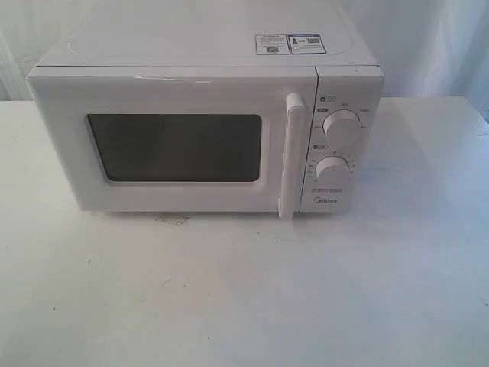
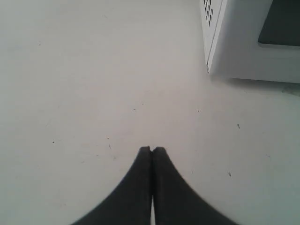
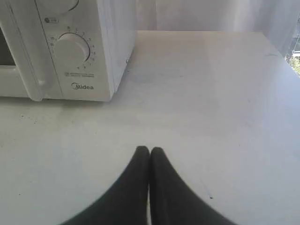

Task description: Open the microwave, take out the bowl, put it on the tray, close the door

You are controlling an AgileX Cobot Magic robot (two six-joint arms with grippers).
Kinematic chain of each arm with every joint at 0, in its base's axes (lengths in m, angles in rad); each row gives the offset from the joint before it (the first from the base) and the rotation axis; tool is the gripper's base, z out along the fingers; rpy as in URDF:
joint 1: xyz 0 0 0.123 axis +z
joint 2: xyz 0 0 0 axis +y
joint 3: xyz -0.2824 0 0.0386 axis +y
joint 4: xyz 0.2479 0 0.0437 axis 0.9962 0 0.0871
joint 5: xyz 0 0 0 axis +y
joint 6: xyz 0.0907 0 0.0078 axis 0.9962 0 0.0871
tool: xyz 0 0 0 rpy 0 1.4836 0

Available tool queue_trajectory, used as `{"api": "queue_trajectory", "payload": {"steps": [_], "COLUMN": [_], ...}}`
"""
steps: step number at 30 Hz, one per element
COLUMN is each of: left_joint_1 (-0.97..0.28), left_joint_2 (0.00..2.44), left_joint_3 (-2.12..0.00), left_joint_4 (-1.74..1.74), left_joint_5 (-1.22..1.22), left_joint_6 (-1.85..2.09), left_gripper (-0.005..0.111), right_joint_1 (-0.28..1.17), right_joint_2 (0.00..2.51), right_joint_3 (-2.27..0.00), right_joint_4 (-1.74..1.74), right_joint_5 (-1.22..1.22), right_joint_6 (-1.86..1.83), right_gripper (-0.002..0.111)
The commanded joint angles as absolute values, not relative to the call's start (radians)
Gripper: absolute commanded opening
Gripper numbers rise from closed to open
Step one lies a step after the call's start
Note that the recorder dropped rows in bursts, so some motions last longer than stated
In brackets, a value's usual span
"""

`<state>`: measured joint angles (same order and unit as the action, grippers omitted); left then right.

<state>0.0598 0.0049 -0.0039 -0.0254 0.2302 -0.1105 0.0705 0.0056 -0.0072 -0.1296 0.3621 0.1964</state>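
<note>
Your microwave sits toward the back of the white table, its door flush shut and the bar handle upright. Open tabletop lies in front and to either side. The left gripper and right gripper each hang over that surface, fingertips pressed together, holding nothing. The dark window hides the inside, and both wrist views cut the microwave off.

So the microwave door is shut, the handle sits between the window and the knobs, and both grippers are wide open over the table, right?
Not quite: both grippers are shut. The left gripper and right gripper each show fingertips pressed together in their wrist views. The door is shut, its handle between window and knobs.
</note>
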Motion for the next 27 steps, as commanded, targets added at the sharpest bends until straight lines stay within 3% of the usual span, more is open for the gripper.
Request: {"api": "queue_trajectory", "payload": {"steps": [1, 7, 9, 12, 15, 21, 27], "left_joint_1": [0.057, 0.057, 0.057, 0.057, 0.057, 0.057, 0.057], "left_joint_2": [0.000, 0.000, 0.000, 0.000, 0.000, 0.000, 0.000], "left_joint_3": [0.000, 0.000, 0.000, 0.000, 0.000, 0.000, 0.000], "left_joint_4": [-0.030, -0.030, -0.030, -0.030, -0.030, -0.030, -0.030], "left_joint_5": [0.232, 0.232, 0.232, 0.232, 0.232, 0.232, 0.232], "left_joint_6": [-0.108, -0.108, -0.108, -0.108, -0.108, -0.108, -0.108], "left_gripper": [0.000, 0.000, 0.000, 0.000, 0.000, 0.000, 0.000], "right_joint_1": [0.064, 0.064, 0.064, 0.064, 0.064, 0.103, 0.207], "right_joint_2": [0.000, 0.000, 0.000, 0.000, 0.053, 0.305, 0.561], "right_joint_3": [0.000, 0.000, 0.000, -0.008, -0.116, -0.368, -0.423], "right_joint_4": [-0.197, -0.203, -0.178, -0.164, -0.275, -0.677, -0.617], "right_joint_5": [0.229, 0.088, -0.178, -0.391, -0.369, -0.017, 0.242], "right_joint_6": [0.057, 0.000, 0.049, 0.333, 0.526, 1.010, 0.909], "right_gripper": [0.000, 0.000, 0.000, 0.000, 0.000, 0.000, 0.000]}}
